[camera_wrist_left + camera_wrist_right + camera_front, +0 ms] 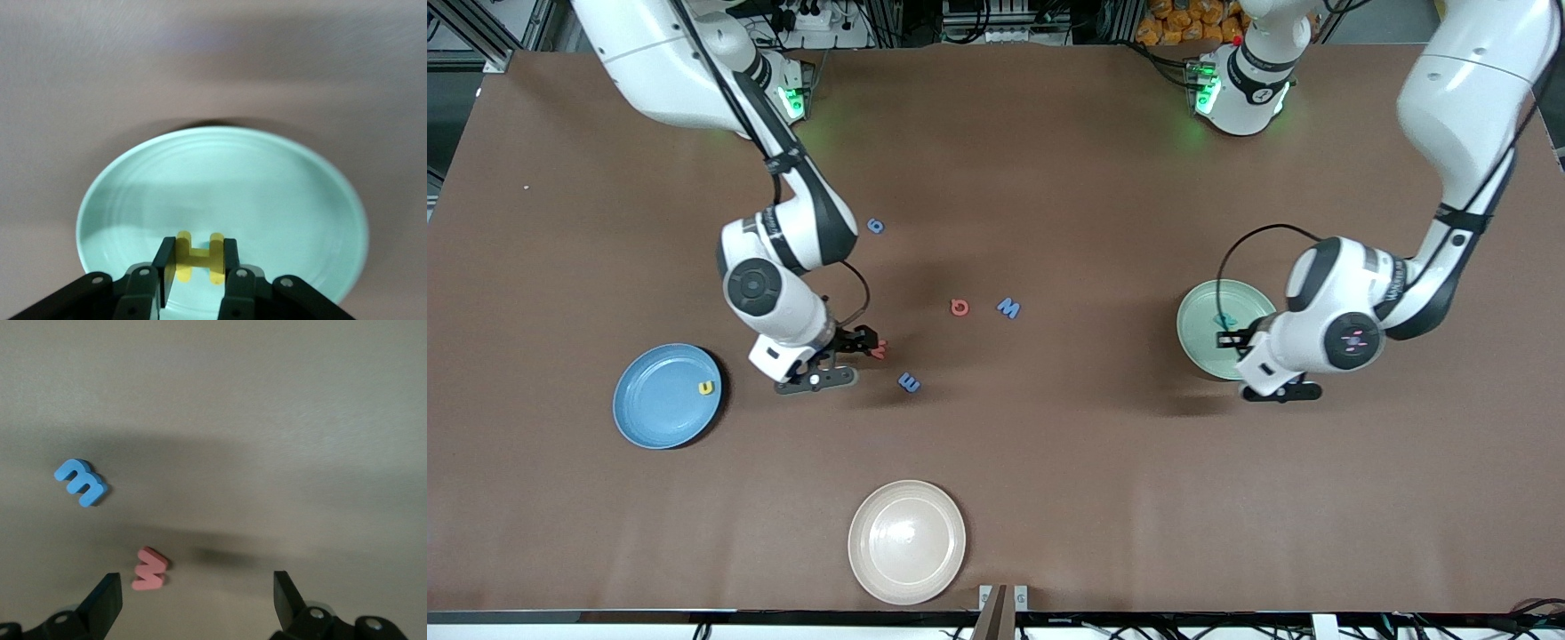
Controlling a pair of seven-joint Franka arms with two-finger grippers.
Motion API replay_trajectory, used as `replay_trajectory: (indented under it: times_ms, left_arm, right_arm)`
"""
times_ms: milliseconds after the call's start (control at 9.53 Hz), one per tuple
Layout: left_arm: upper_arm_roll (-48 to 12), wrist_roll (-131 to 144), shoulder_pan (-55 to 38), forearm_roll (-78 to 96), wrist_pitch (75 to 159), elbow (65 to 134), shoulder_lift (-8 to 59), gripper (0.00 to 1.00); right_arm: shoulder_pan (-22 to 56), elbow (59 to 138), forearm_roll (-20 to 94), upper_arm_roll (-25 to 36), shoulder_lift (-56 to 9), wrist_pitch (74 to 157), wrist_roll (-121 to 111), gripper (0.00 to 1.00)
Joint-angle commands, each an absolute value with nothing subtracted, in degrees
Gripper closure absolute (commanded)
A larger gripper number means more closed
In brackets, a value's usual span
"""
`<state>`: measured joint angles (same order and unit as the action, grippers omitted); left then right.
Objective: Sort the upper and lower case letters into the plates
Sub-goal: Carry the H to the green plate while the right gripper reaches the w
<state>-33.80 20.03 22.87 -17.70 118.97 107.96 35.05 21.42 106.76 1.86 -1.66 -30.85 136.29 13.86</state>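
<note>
While the left gripper [193, 267] holds a yellow H [198, 265] clamped over the mint plate [1199, 327], which contains a teal letter [1226, 318], the blue plate [649, 418] contains a yellow letter [707, 387]. Right gripper [197, 597] hangs spread over a salmon letter [149, 569]. Blue letter m [81, 482] lies near it.

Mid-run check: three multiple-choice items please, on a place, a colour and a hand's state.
1. Where is the yellow H? A) in the left hand over the mint plate B) on the cream plate C) on the table
2. What colour is the letter in the blue plate? A) salmon B) yellow C) teal
3. The right hand is: A) shut on a blue letter B) shut empty C) open
A: left wrist view shows it clamped above the plate. B: front view shows yellow. C: fingers wide apart over the salmon letter.
</note>
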Motion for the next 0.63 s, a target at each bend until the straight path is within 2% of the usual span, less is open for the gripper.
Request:
replay_trajectory:
  times_ms: [0, 105, 210, 525]
  left_arm:
    - [-35.1, 20.1, 22.9, -20.9, 121.7, 114.6, 31.1, 0.91]
    - [-35.1, 20.1, 23.0, -22.4, 121.7, 115.8, 30.9, 0.9]
    - [-35.1, 19.8, 23.1, -22.5, 121.7, 116.3, 30.1, 0.83]
    - [-35.1, 17.2, 24.3, -23.5, 121.7, 116.9, 29.4, 0.83]
  right_arm:
    - [22.8, 104.0, 1.8, -1.4, -33.9, 136.0, 19.5, 0.0]
    - [23.9, 103.9, 1.8, -1.4, -34.5, 136.1, 21.8, 0.0]
    - [24.3, 104.1, 1.8, -1.4, -35.0, 136.6, 23.1, 0.0]
    - [26.3, 104.7, 1.9, -1.4, -36.6, 138.3, 25.5, 0.0]
